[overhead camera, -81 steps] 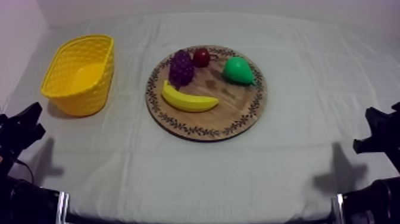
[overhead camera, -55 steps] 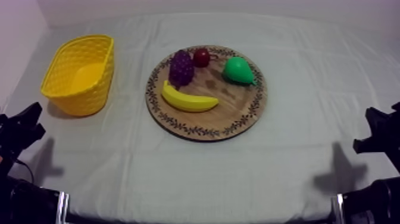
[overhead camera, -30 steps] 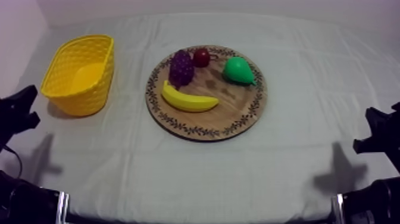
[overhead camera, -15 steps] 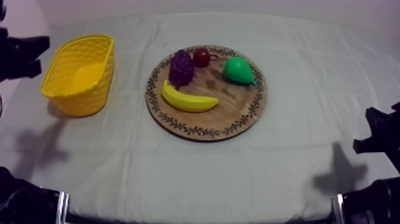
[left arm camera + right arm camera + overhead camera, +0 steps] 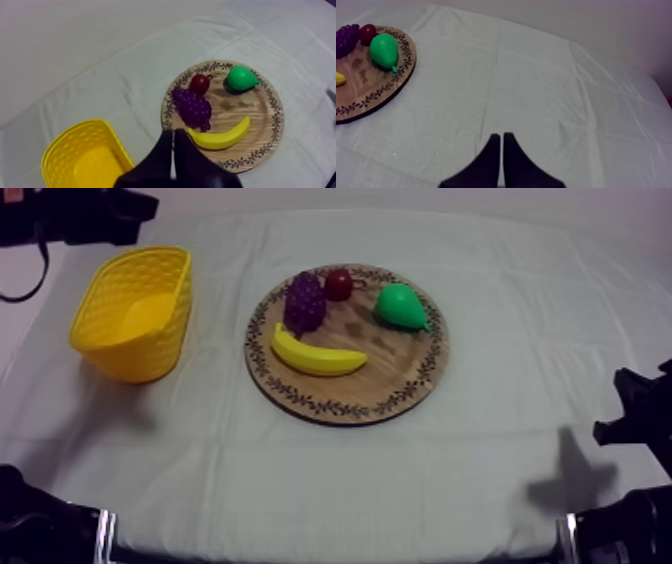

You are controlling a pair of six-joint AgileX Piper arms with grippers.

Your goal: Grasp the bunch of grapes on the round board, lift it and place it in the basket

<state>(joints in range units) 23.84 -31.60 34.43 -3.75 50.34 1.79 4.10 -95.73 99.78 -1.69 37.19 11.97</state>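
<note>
Top view, left arm: the left gripper (image 5: pixel 135 206) is high at the far left corner, behind the yellow basket (image 5: pixel 150 353) and apart from it.
Top view, right arm: the right gripper (image 5: pixel 630 413) sits low at the right edge, well apart from the wooden board (image 5: pixel 350 410).
Top view, grapes: the bunch of grapes (image 5: pixel 304 301) lies on the board, just beside the small red fruit (image 5: pixel 339 284). The banana (image 5: pixel 315 356) is in front and the pear (image 5: pixel 402 306) to the right.
Left wrist view, pincer: the fingers (image 5: pixel 167 150) are clenched into a narrow wedge, holding nothing, above the cloth between basket and board.
Left wrist view, grapes: on the board, untouched.
Right wrist view, pincer: the fingers (image 5: pixel 511 150) are clenched together with nothing between them, over bare cloth (image 5: pixel 536 85) and well apart from the board.
</note>
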